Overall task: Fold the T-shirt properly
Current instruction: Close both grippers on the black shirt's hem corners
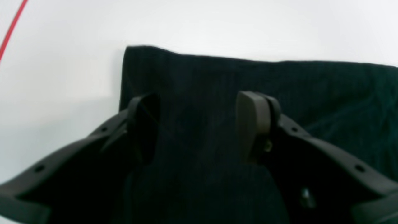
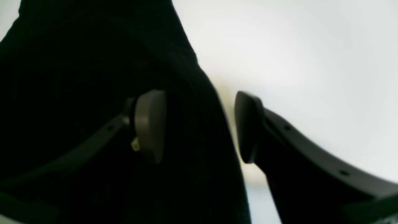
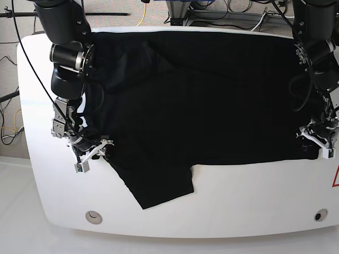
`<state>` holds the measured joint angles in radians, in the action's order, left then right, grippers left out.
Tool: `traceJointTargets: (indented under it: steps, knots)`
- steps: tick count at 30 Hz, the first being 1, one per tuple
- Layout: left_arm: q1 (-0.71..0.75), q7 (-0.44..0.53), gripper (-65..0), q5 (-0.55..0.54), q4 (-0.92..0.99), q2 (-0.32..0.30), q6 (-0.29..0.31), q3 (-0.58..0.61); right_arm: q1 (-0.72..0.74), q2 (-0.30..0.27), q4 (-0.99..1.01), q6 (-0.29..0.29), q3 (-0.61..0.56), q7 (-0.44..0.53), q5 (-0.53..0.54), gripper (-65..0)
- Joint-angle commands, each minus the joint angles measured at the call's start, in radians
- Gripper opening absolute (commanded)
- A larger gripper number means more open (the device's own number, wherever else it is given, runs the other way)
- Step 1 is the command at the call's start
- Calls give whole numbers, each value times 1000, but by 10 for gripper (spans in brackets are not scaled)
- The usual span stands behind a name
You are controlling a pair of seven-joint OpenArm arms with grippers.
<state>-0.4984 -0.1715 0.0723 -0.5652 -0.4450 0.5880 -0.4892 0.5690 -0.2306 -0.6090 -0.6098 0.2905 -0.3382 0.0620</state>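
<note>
The black T-shirt (image 3: 201, 106) lies spread over most of the white table (image 3: 238, 201), with one flap (image 3: 159, 185) reaching toward the front edge. My right gripper (image 3: 92, 154) hangs at the shirt's left edge in the base view. It is open (image 2: 199, 124): one finger is over the T-shirt (image 2: 77, 62) and the other over bare table, so the cloth's edge runs between them. My left gripper (image 3: 316, 143) stands at the shirt's right front corner. It is open (image 1: 199, 124) just above the T-shirt (image 1: 217, 77), close to the corner, gripping nothing.
A red line (image 1: 12, 28) crosses the table by the left gripper, and a red mark (image 3: 336, 177) shows at the right edge. Two round holes (image 3: 94, 215) (image 3: 318, 215) sit near the front edge. Cables (image 3: 233, 10) lie on the floor behind the table.
</note>
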Motion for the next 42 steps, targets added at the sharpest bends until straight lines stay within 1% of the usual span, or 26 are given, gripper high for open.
traceJointTargets:
  steps: [1, 6, 8, 16, 18, 26, 28, 36, 38, 42]
  knots:
    - [-30, 16, -280, -25, -22, -33, 9, -6, 30, -14, -13, -12, -7, 19, 15, -318]
    - [-25, 18, -279, -24, -22, -35, 10, -6, 32, -14, -7, -11, -13, 20, 12, -314]
    - [-31, 24, -284, -10, -13, -34, -4, -4, 32, -11, 1, -2, -4, 23, 3, -306]
    - [-32, 35, -288, -2, 11, -40, -10, -5, 28, -2, -4, 3, -7, 28, -7, -281]
    - [-42, 40, -286, 27, 43, -46, -27, -7, 20, 7, -6, 8, -7, 30, 1, -298]
    - [-52, 40, -286, 30, 68, -55, -33, -8, 18, 30, -3, 22, -7, 42, -13, -308]
    - [-48, 40, -286, 26, 57, -58, -34, -6, 18, 36, 10, 11, -10, 42, -19, -308]
    - [-42, 37, -287, 26, 50, -57, -33, -8, 14, 52, 13, 9, -13, 38, -13, -320]
    - [-40, 29, -287, 31, 48, -55, -36, -11, 7, 68, 9, -1, -20, 36, -11, -336]
    - [-44, 27, -286, 35, 48, -54, -37, -12, 4, 70, 9, -9, -23, 35, -13, -371]
